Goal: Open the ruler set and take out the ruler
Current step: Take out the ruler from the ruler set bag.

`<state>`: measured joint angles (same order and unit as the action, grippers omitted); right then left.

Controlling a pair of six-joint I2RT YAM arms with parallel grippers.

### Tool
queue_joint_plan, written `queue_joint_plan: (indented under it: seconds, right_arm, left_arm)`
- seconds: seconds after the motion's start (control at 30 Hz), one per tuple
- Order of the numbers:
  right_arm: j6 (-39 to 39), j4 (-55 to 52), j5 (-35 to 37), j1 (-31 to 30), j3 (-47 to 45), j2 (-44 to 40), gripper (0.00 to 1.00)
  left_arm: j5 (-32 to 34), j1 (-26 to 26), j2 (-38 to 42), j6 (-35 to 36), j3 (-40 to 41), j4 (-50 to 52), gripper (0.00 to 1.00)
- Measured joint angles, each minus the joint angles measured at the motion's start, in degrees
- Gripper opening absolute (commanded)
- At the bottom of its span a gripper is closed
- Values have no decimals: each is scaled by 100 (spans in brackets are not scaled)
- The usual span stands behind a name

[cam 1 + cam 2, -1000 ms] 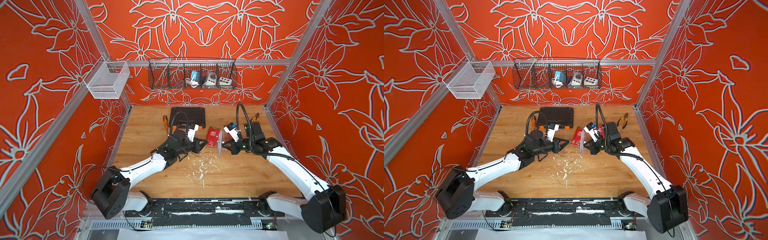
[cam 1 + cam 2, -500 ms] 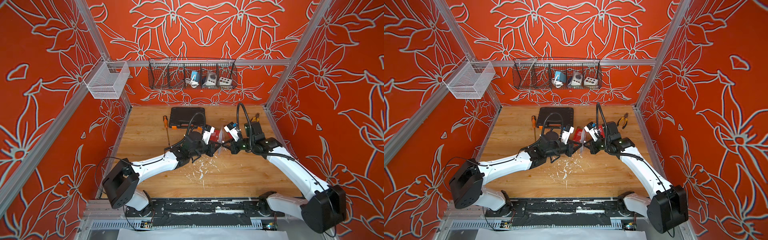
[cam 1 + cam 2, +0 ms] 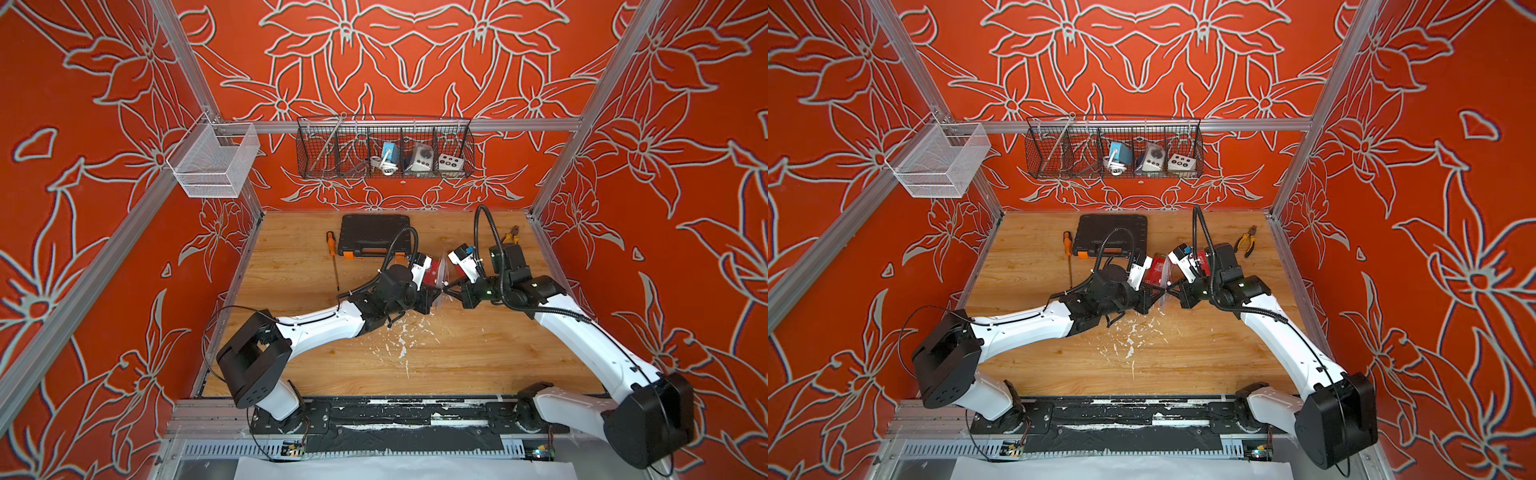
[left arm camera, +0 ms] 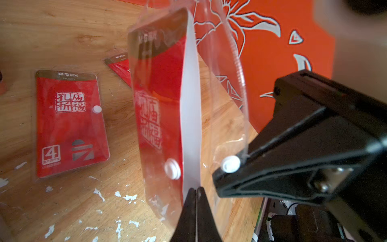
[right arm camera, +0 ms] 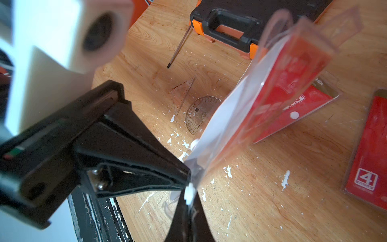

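The ruler set point(image 4: 159, 83) is a clear snap pouch with a red printed card. It stands on edge above the table between my two grippers, also seen in both top views point(image 3: 434, 270) point(image 3: 1158, 268). My left gripper point(image 4: 196, 189) is shut on the lower edge of the card side. My right gripper point(image 5: 189, 188) is shut on the clear flap at its white snap stud point(image 4: 230, 164). The flap stands away from the other snap half point(image 4: 172, 168), so the pouch gapes. A clear strip with fine tick marks point(image 4: 237, 62) shows inside; I cannot tell whether it is the ruler.
Two more red ruler sets point(image 4: 69, 123) point(image 4: 119, 67) lie flat on the wood. A clear protractor point(image 5: 201, 114) and set square point(image 5: 184, 92) lie loose near them. A black tool case point(image 3: 374, 235), screwdriver point(image 3: 333, 262) and pliers point(image 3: 510, 237) sit toward the back wall.
My left arm has swung right to the upright pouch and its jaws have closed on the pouch's edge. The right arm has held the pouch still.
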<state>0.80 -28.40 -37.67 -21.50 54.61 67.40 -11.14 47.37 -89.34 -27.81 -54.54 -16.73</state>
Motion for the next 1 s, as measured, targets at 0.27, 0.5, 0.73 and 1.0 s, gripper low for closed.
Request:
queue_joint_plan:
  seconds: [0.27,0.5,0.73,1.0]
  right_arm:
    - [0,2,-39,0,-15,-46,0]
    - [0,7,-50,2,-17,-48,0]
    - [0,2,-76,2,-17,-94,0]
    - [0,-17,-76,2,-17,-120,0]
  left_arm:
    - [175,9,-90,107,-13,76,18]
    - [205,61,-164,144,-136,94,21]
    - [271,140,-487,234,-433,219,20]
    - [289,201,-588,251,-470,251,11]
